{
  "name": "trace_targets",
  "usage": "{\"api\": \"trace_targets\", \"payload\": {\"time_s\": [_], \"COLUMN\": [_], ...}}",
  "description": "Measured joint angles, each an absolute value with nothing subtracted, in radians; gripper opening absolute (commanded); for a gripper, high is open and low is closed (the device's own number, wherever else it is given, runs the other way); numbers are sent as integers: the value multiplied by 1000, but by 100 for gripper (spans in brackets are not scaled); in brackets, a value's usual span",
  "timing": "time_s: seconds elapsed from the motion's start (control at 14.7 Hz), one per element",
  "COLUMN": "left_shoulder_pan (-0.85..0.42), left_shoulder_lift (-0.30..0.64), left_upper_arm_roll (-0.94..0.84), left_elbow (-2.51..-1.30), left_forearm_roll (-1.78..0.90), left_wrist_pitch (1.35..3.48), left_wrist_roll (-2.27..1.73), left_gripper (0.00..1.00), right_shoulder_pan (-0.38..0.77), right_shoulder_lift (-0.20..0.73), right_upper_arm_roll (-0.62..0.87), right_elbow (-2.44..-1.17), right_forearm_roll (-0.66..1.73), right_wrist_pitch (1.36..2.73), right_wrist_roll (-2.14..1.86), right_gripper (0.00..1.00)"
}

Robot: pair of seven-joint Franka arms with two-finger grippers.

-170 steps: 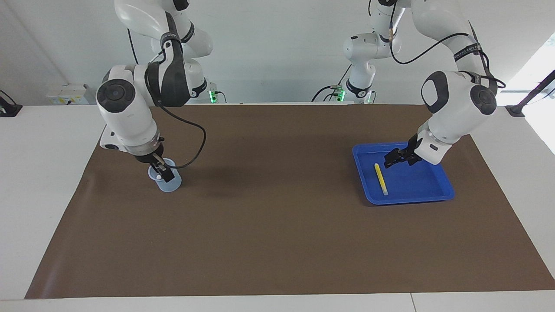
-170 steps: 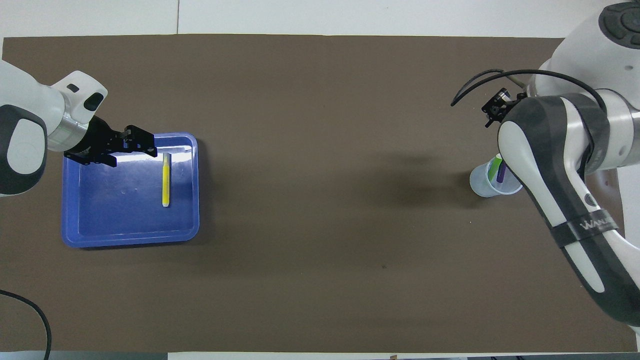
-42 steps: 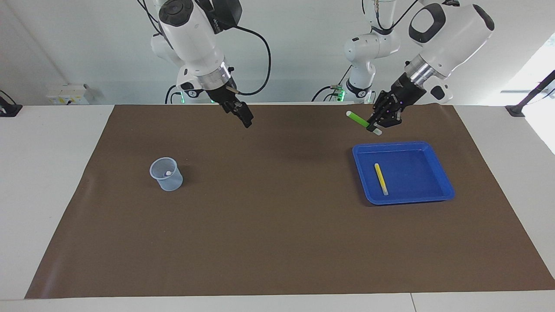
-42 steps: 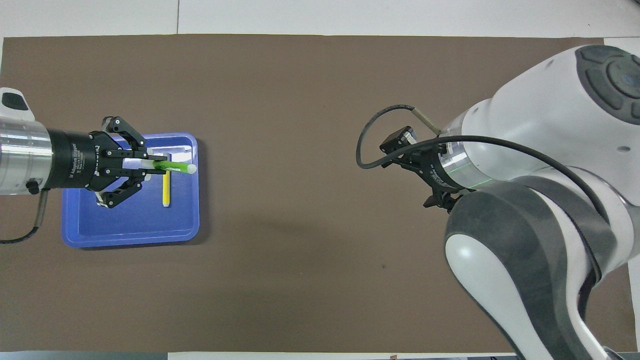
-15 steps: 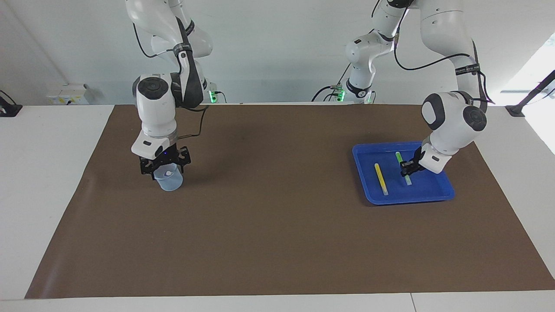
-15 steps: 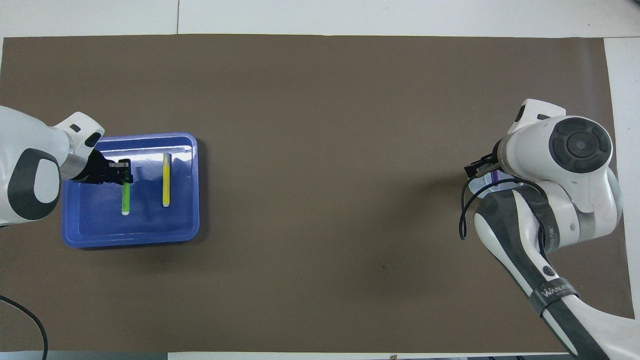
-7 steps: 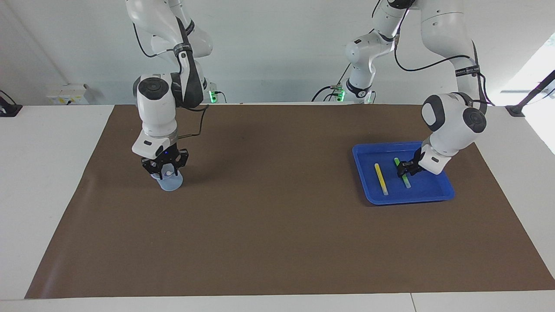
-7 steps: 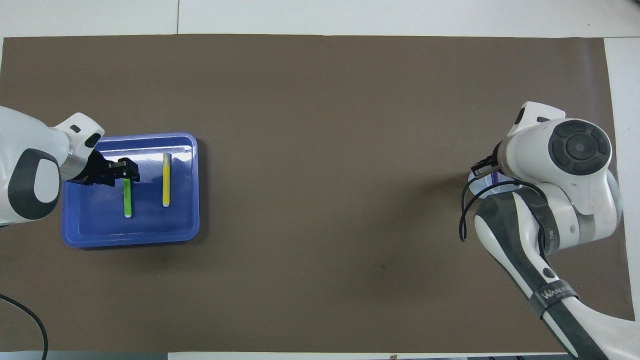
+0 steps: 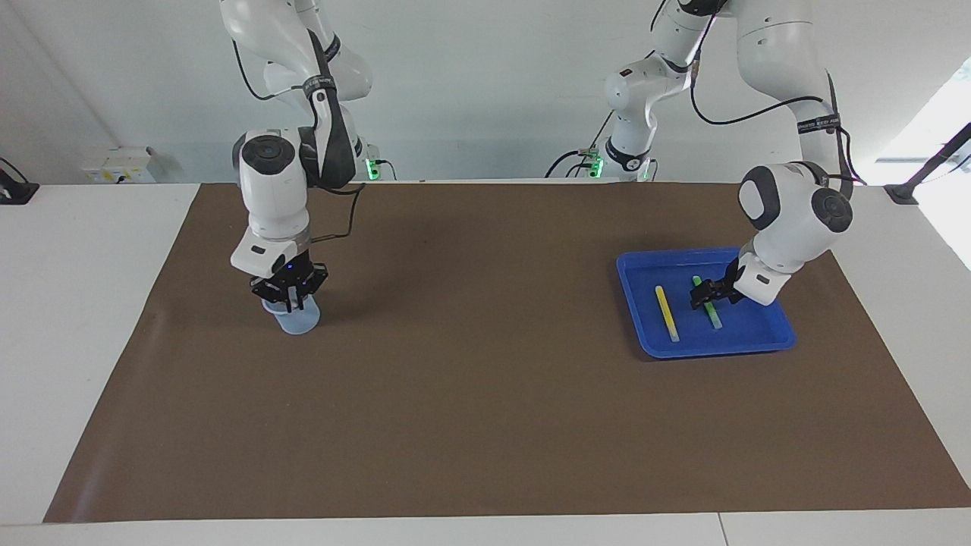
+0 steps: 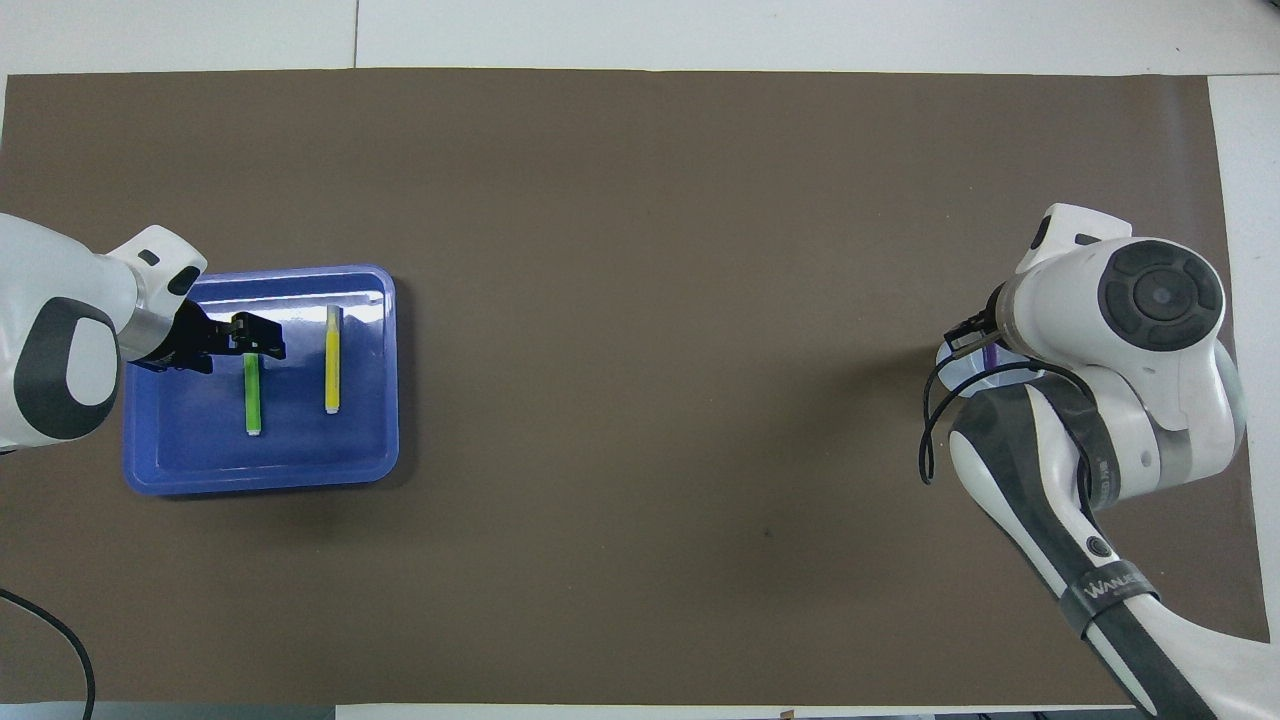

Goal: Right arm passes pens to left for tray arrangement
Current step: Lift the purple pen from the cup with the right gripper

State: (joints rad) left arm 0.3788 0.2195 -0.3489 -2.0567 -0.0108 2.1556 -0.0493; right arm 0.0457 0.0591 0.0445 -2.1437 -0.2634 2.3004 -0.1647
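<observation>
Now we see pens in the tray and one pincer just over the cup.
Our right pincer [image 9: 290, 301] is closed on the purple pen, just over the cup [image 9: 294, 318]; our left pincer [image 9: 702, 294] hangs open over the green pen [image 9: 711, 312], beside the yellow pen [image 9: 667, 312] in the blue tray [image 9: 758, 341].

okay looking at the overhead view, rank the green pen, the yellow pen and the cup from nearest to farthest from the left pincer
From the left pincer, over the tray:
1. Green pen, in the tray, one end directly under the pincer.
2. Yellow pen, in the tray beside the green pen.
3. Cup, at the right arm's end of the table.
</observation>
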Motion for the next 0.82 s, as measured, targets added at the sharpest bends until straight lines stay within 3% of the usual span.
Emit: {"api": "trace_targets", "payload": {"time_s": [0.34,0.41,0.48,0.54,0.82], "left_shoulder_pan": [378,376,373,369,337], "left_shoulder_lift": [220,219,219,219,208], "left_upper_arm_roll": [-351,-352,-353,-355,-363], "left_elbow": [-2031,-2004,-1968,-1926,-1777], "left_forearm_roll": [-11,-11,-11,-11,-42], "left_wrist_pitch": [2131,2091,2040,1985,1793], "left_wrist_roll": [-49,-52,-59,-72,-160], "left_gripper": [100,77,7,0,0], "right_shoulder_pan": [45,45,45,45,48], "right_shoulder_lift": [28,7,-17,-43,-104], "right_upper_arm_roll": [40,39,39,40,64], "right_elbow": [-2080,-2062,-2049,-2042,-2014], "right_forearm_roll": [-263,-263,-263,-263,-198], "right_wrist_pitch": [2213,2184,2160,2143,2115], "right_wrist_roll": [-158,-152,-139,-116,44], "right_gripper": [0,0,0,0,0]}}
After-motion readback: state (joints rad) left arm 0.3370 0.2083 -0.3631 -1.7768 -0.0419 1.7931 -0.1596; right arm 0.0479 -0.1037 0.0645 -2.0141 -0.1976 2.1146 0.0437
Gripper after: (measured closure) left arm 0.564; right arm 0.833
